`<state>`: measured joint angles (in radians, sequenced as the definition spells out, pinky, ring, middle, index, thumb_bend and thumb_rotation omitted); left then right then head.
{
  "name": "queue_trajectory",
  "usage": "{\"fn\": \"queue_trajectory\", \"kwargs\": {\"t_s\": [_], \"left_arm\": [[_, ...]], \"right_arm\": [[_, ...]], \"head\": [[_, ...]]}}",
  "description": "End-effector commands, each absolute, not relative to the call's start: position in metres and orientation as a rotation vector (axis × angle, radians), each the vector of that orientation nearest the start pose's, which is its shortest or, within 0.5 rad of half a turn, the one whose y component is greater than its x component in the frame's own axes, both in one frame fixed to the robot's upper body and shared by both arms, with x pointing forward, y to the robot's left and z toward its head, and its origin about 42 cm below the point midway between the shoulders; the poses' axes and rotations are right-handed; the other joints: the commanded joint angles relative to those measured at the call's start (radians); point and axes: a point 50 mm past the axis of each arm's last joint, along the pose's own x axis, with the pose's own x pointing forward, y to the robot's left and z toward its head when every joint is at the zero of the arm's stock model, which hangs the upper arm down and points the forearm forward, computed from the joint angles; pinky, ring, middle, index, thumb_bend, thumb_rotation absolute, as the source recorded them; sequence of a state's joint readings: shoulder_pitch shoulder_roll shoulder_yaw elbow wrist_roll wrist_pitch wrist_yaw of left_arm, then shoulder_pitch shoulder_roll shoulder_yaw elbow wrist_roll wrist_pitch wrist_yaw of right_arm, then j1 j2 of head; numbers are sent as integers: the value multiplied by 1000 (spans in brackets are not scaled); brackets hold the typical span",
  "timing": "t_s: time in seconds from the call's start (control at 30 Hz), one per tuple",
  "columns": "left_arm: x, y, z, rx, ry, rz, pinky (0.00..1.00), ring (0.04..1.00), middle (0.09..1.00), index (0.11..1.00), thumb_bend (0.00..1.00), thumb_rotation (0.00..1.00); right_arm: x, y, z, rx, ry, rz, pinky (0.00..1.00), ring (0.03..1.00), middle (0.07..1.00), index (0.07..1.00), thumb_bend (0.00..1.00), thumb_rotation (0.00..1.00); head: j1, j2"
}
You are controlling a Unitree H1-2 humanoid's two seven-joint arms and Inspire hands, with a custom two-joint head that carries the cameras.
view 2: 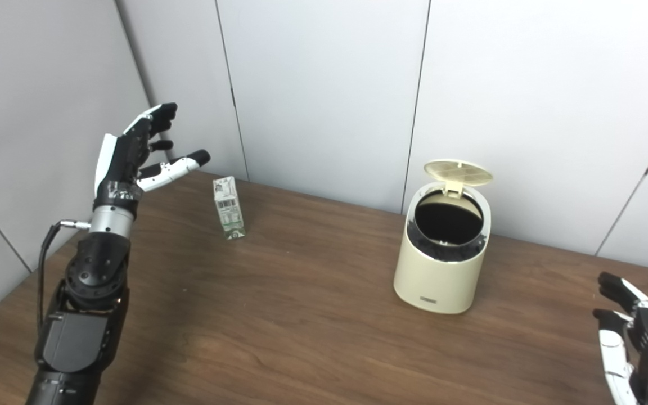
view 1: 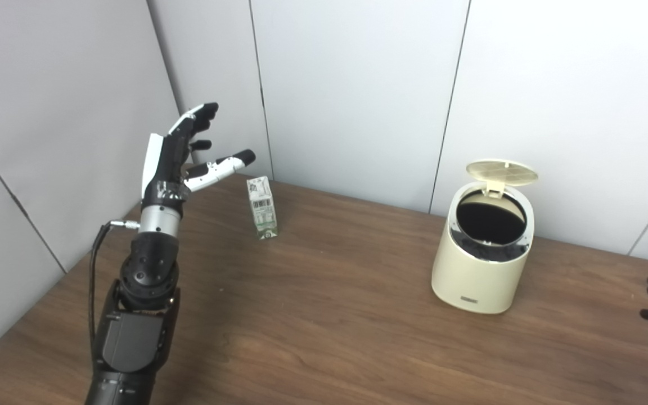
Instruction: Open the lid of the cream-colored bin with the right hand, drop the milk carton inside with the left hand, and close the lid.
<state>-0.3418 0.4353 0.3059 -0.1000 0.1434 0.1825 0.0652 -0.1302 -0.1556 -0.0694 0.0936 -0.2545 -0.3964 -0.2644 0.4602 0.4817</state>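
Lid [view 1: 501, 172] of the cream-colored bin [view 1: 484, 264] stands raised at the rear hinge; the dark interior is exposed. The opening step is judged complete. The bin sits toward the right half of the desk [view 1: 324, 326], nearer its far edge than its near edge.

Milk carton [view 1: 261, 207] stands upright near the far left corner of the desk, well apart from the bin and untouched.

Left hand [view 1: 180, 160] is raised above the left edge of the desk, released, fingers spread and grasping nothing. It sits just left of the carton and higher than its top, not in contact.

Right hand [view 2: 630, 332] is low at the near right corner of the desk, clear of the bin, fingers apart and empty.

Step in hand, by judgement: reach for the carton. The next move calls for lowering the left hand, bringing fingers and thumb to opposite faces of the carton, and closing without toppling it, as the carton is tall and narrow.
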Motion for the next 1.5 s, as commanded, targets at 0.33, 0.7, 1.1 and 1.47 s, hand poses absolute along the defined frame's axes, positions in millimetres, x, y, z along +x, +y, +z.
{"fn": "queue_trajectory", "kwargs": {"t_s": [0.33, 0.7, 1.1, 1.47], "left_arm": [[369, 425, 327, 631, -135, 285, 913, 935, 926, 938, 1000, 393], [389, 427, 318, 784, 41, 131, 871, 924, 927, 942, 1000, 367], [417, 422, 313, 813, 94, 144, 919, 935, 914, 935, 1000, 304], [416, 429, 309, 747, 20, 243, 951, 976, 949, 966, 1000, 263]], "right_arm": [[309, -282, 137, -366, -467, -214, 544, 723, 741, 720, 298, 869], [311, -283, 136, -344, -475, -212, 526, 716, 731, 703, 399, 893], [312, -284, 132, -331, -435, -227, 489, 704, 724, 687, 458, 860], [311, -284, 131, -340, -422, -247, 434, 643, 693, 663, 548, 869]], "head": [[20, -3], [23, -3], [26, -35], [36, -43]]}}
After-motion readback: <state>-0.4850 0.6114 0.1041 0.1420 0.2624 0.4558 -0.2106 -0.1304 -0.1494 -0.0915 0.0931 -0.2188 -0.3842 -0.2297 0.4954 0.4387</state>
